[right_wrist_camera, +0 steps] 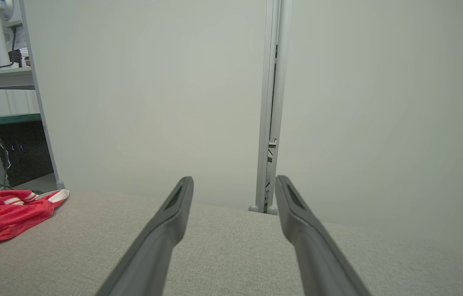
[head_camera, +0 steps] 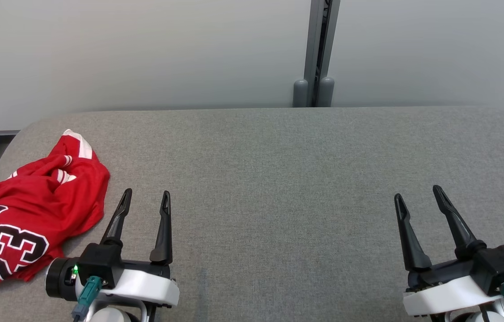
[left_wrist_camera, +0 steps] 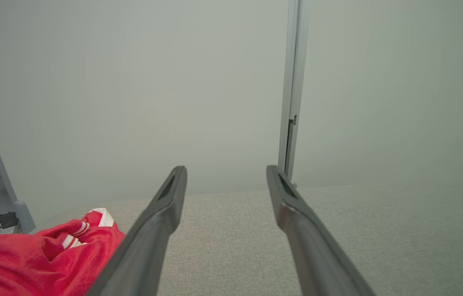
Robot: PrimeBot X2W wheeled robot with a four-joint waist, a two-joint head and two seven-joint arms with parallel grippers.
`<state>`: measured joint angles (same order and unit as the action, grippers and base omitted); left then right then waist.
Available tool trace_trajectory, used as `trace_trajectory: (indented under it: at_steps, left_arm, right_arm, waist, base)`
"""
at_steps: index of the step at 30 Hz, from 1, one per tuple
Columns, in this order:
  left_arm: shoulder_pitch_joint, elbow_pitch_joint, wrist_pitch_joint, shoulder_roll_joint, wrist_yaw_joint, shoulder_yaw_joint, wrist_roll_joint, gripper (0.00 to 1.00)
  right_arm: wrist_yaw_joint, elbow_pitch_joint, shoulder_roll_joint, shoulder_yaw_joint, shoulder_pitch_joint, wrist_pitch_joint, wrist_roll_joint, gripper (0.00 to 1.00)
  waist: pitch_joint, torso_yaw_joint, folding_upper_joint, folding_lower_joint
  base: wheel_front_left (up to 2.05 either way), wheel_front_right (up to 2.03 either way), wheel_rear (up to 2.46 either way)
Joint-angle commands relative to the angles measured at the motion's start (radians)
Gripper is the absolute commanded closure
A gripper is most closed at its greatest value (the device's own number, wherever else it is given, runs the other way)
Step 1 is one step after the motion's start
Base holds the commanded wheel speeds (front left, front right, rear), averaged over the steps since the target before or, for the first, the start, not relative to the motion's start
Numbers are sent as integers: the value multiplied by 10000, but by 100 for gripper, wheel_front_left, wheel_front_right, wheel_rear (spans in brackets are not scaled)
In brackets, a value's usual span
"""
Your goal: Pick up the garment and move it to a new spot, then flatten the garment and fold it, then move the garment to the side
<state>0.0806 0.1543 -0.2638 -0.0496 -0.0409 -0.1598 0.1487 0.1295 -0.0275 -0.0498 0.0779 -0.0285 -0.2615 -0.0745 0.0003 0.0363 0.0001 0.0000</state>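
The red jersey (head_camera: 37,210) is crumpled in a heap on the grey table (head_camera: 278,179) just beside the left pincer (head_camera: 146,192), off its outer left side, and the heap's long side runs roughly the way the fingers (head_camera: 117,219) point. Both pincers are spread wide with nothing in them, and the right pincer (head_camera: 417,191) sits well apart from the cloth, way across the table. So the left one looks like the obvious pick for the first grab, probably just a short swing to its left.
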Motion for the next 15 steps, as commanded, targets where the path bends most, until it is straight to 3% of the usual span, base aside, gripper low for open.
trace_trajectory:
  at_steps: [1,15]
  left_arm:
    - [117,10,-13,-30,-22,32,11,0]
    - [188,52,-13,-27,-16,29,98,0]
  right_arm:
    - [22,-1,-25,-17,63,-55,-51,0]
    - [22,-56,-23,-101,28,-55,-222,0]
  waist:
    - [1,-1,-1,0]
    - [59,39,-1,0]
  base:
    - [0,0,0]
    - [0,0,0]
